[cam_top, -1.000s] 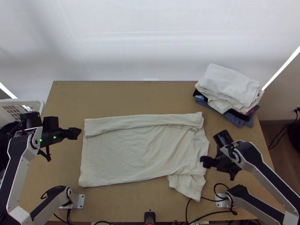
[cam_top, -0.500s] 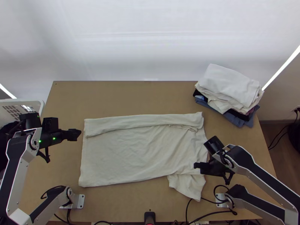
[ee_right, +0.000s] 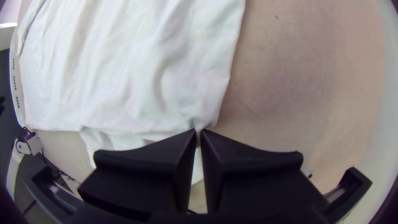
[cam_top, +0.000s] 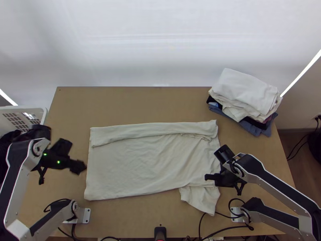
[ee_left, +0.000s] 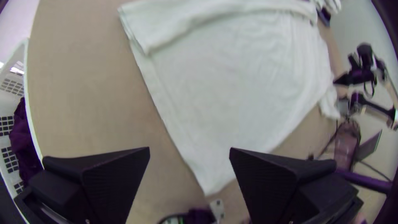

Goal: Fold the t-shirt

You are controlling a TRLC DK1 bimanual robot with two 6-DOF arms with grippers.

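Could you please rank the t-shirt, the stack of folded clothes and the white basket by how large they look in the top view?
1. T-shirt
2. Stack of folded clothes
3. White basket, judged by its visible part, since the view's edge cuts it off

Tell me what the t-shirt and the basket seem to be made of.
The t-shirt looks like thin, soft knit fabric, perhaps cotton, with a matte off-white finish: it lies in fine creases and a loose, rounded fold without any sheen. The basket looks like moulded white plastic, fairly smooth, judging by its even colour, rounded rim and regular grid of openings.
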